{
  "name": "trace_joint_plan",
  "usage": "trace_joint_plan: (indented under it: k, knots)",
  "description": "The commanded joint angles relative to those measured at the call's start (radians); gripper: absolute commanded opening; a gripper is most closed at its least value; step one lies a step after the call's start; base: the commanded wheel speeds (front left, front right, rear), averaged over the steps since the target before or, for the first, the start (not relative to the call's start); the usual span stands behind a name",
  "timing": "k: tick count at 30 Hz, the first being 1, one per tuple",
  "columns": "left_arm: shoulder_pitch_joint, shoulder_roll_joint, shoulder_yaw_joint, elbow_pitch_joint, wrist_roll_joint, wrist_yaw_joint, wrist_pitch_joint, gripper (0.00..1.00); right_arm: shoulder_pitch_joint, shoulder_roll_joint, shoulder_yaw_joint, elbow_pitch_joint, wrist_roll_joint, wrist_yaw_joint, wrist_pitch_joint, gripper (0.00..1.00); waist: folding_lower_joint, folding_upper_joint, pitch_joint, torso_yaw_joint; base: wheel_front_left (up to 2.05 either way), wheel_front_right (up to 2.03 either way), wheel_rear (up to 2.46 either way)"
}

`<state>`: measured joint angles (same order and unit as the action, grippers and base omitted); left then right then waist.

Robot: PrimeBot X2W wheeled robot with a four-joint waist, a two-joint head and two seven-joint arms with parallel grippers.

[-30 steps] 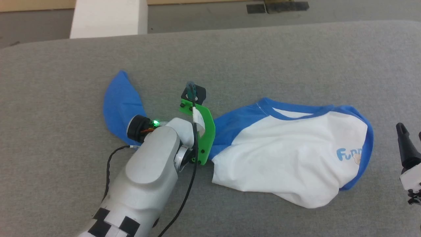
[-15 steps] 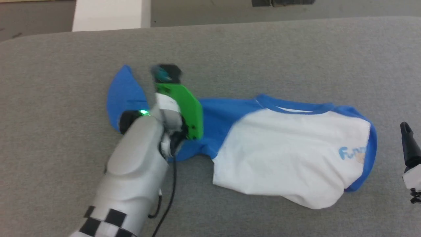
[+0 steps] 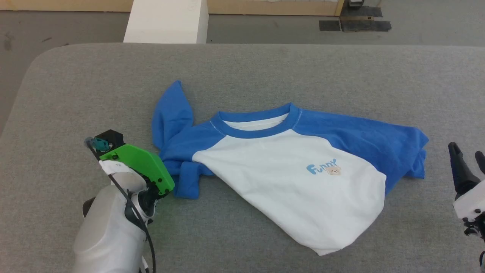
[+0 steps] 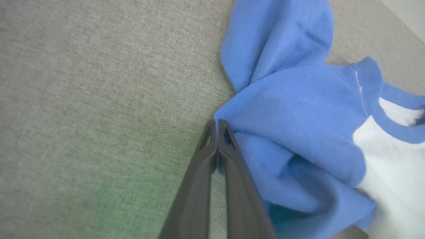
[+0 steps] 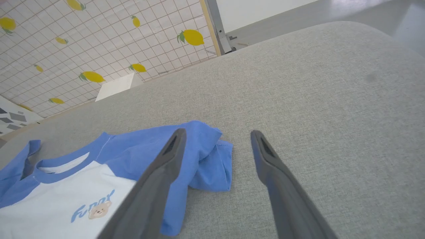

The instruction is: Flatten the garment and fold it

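Observation:
The garment (image 3: 288, 178), a white T-shirt with blue sleeves and blue neck trim, lies chest up on the grey table (image 3: 265, 64). Its small blue lettering and bear print face upward. One sleeve is bunched at the left and the other is rumpled at the right. In the left wrist view my left gripper (image 4: 217, 123) is shut, its tips pinching the edge of the bunched blue sleeve (image 4: 298, 109). In the head view its green wrist bracket (image 3: 140, 167) covers the fingers. My right gripper (image 3: 468, 159) stands open, right of the rumpled sleeve (image 5: 206, 159), with nothing between its fingers (image 5: 166, 166).
A white block (image 3: 166, 21) stands on the floor past the table's far edge. The table's rounded left corner (image 3: 34, 68) is near my left arm. A lemon-patterned tiled wall (image 5: 83, 39) shows in the right wrist view.
The head camera has shifted. My left gripper moved left and nearer and closed at the sleeve's edge. The shirt has opened out, its print now mid-chest. The right gripper stayed open.

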<state>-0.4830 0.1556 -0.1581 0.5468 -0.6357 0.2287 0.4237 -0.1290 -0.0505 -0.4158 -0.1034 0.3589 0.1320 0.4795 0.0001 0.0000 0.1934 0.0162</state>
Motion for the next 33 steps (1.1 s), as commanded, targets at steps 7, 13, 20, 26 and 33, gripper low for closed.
trace_joint_plan:
  k: [7,13,20,26,33]
  knots:
    - [0.053,0.024,0.016,-0.172,0.028,-0.072,-0.218,1.00,0.013,0.000,0.051,0.004,-0.030,-0.001,0.028,1.00,-0.0001,0.0000,-0.043,0.021,0.00,0.00,0.00]
    - [0.202,0.073,0.000,-0.347,0.160,-0.084,-0.510,1.00,-0.037,-0.009,0.130,0.009,-0.061,-0.001,0.082,1.00,-0.0001,0.0000,-0.038,0.024,0.00,0.00,0.00]
    - [0.294,0.038,-0.034,-0.443,0.240,-0.070,-0.666,1.00,-0.210,-0.124,0.269,0.099,-0.077,-0.001,0.227,1.00,-0.0001,0.0000,0.028,0.069,0.00,0.00,0.00]
    - [0.255,-0.003,-0.055,-0.465,0.277,-0.079,-0.682,1.00,-0.389,-0.263,0.426,0.212,-0.118,-0.001,0.371,1.00,-0.0001,0.0000,0.106,0.120,0.00,0.00,0.00]
    - [0.211,-0.042,-0.057,-0.479,0.309,-0.091,-0.685,1.00,-0.493,-0.383,0.619,0.310,-0.142,-0.001,0.531,1.00,-0.0001,0.0000,0.182,0.160,0.00,0.00,0.00]
